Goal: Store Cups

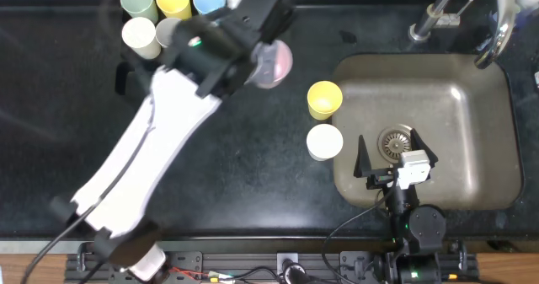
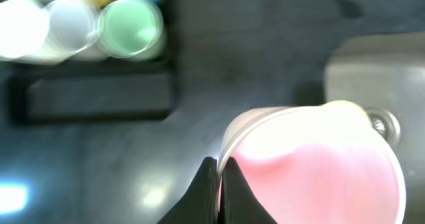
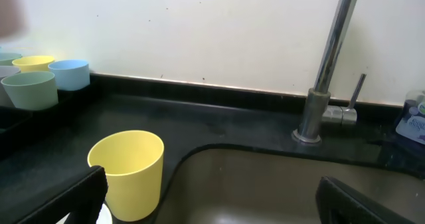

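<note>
Black bench (image 1: 67, 149) with a steel sink (image 1: 472, 191) let into it; the tap (image 1: 434, 14) stands behind the sink's far rim. A yellow cup (image 1: 324, 99) and a white cup (image 1: 324, 141) stand upright, close together, just outside the sink's left rim, the yellow cup nearer the tap side. The right tool (image 1: 396, 159) is over the sink basin at the drain (image 1: 396, 139), fingers spread wide. Left of the sink, beyond these two cups, the left tool (image 1: 257, 48) overlaps a pink cup (image 1: 278, 63). Farthest from the sink is a cup cluster (image 1: 160, 14): green, yellow, blue, white, grey.
</note>
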Robot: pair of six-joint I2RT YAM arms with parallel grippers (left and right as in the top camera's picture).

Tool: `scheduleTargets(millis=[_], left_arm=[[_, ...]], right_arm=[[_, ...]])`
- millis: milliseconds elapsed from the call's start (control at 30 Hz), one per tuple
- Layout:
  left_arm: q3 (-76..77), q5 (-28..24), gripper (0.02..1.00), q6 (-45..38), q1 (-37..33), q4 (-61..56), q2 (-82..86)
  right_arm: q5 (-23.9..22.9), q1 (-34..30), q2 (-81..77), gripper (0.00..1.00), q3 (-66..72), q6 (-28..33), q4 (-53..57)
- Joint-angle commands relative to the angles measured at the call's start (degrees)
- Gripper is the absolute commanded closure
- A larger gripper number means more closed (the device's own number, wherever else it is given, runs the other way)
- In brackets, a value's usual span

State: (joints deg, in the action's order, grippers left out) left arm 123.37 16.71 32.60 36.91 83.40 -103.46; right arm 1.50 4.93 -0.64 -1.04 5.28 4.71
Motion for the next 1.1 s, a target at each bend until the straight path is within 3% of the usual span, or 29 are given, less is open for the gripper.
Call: scheduleTargets(millis=[33, 267, 433, 633, 800, 1100], left_arm=[[-0.79, 4.17, 0.982, 8.28, -4.31, 3.58, 5.46], [-13.94, -5.27, 0.982, 5.09, -22.49, -0.7, 17.05], [-27.69, -6.64, 0.98, 3.26, -31.63, -8.0, 25.27], [-40.3, -16.26, 0.982, 3.23, -43.34, -17.18, 26.97], [-41.99, -17.09, 0.982, 3.21, -47.17, -20.9, 23.76], [-41.99, -15.28, 0.982, 3.43, -47.78, -27.17, 15.76]], right_arm=[[0.13, 0.31, 0.39, 0.005, 0.76, -0.15, -0.28], [0.13, 0.31, 0.39, 0.005, 0.76, -0.13, -0.28], [0.13, 0.31, 0.39, 0.003, 0.76, -0.13, -0.31], [0.13, 0.31, 0.39, 0.005, 0.76, -0.13, -0.28], [0.13, 0.31, 0.39, 0.005, 0.76, -0.15, -0.28], [0.13, 0.31, 0.39, 0.005, 0.76, -0.13, -0.28]])
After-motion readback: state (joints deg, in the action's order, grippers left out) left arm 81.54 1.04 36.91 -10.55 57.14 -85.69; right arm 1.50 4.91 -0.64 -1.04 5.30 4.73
